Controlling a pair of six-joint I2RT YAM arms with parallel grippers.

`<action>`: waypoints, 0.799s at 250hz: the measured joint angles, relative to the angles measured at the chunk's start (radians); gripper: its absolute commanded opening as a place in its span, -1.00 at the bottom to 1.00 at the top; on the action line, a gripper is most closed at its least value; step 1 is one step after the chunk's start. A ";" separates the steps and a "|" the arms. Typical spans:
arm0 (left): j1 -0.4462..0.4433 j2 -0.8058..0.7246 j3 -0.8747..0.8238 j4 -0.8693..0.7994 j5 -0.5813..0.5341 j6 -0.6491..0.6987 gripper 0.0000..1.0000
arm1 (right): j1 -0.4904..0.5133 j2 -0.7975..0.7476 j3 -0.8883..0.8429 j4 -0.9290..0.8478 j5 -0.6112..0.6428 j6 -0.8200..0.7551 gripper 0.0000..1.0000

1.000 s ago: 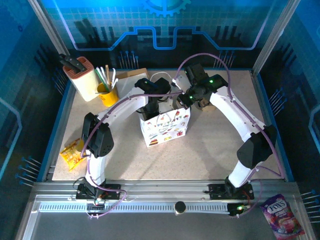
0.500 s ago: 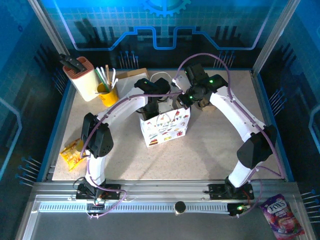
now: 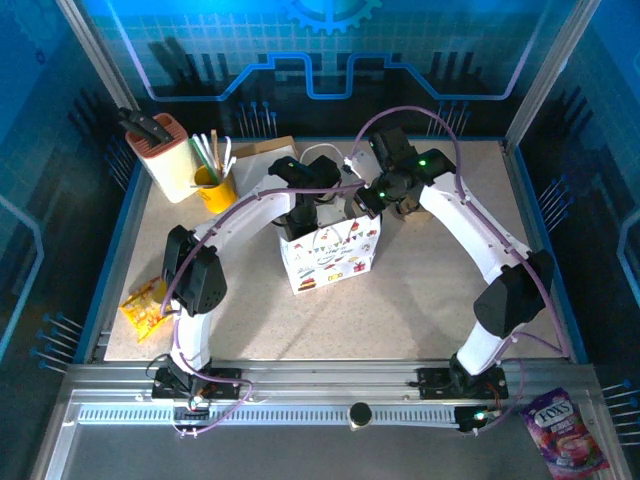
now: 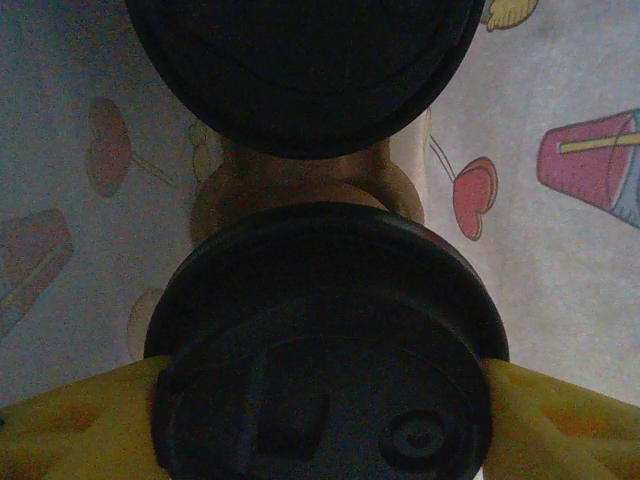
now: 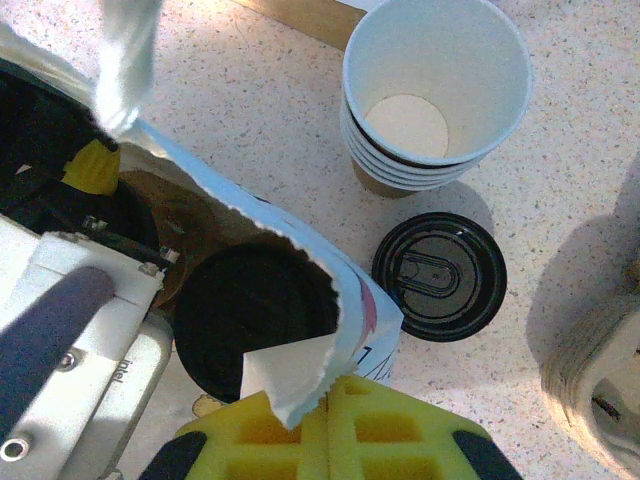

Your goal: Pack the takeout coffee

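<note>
Gripping lidded coffee cup by its sides in left gripper, inside printed paper bag, just beside second lidded cup. Pinching bag rim in closed right gripper, likely to keep mouth open for placement.

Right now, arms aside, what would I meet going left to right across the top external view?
Knife block → yellow cup holding white sticks → printed paper bag → purple candy packet, which lies off the tabletop by the near rail. The yellow snack packet overlaps the knife block sideways, so I leave it out.
</note>
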State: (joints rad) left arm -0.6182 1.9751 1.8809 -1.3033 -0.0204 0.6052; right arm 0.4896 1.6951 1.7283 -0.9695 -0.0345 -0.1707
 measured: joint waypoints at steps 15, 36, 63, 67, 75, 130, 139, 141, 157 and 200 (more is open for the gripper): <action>0.000 0.000 0.000 0.000 -0.002 0.000 -0.03 | 0.000 0.000 0.000 0.000 0.000 0.000 -0.85; 0.000 0.000 0.000 0.000 -0.002 0.000 -0.03 | 0.000 0.000 0.000 0.000 0.000 0.000 -0.85; 0.000 0.000 0.000 -0.001 -0.006 -0.003 -0.03 | 0.000 0.000 0.000 0.000 0.000 0.000 -0.85; 0.000 0.000 0.000 -0.002 -0.009 -0.003 -0.03 | 0.000 0.000 0.000 0.000 0.000 0.000 -0.85; 0.000 0.000 0.000 -0.003 -0.010 -0.003 -0.03 | 0.000 0.000 0.000 0.000 0.000 0.000 -0.85; 0.000 0.000 0.000 -0.030 -0.021 -0.004 -0.03 | 0.000 0.001 0.000 0.000 0.000 0.000 -0.85; 0.000 0.000 0.000 -0.032 -0.022 -0.005 -0.03 | 0.000 0.002 0.000 0.000 0.000 0.000 -0.85; 0.000 0.000 0.000 -0.033 -0.023 -0.005 -0.03 | 0.000 0.002 0.000 0.000 0.000 0.000 -0.85; 0.000 0.000 0.000 -0.036 -0.027 -0.005 -0.03 | 0.000 0.002 0.000 0.000 -0.001 0.000 -0.85; 0.000 0.000 0.000 -0.038 -0.032 -0.005 -0.04 | 0.000 0.003 0.000 0.000 -0.001 0.000 -0.85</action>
State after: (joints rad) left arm -0.6178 1.9751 1.8812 -1.3411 -0.0525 0.6003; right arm 0.4896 1.6985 1.7283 -0.9691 -0.0357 -0.1707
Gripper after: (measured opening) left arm 0.671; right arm 0.075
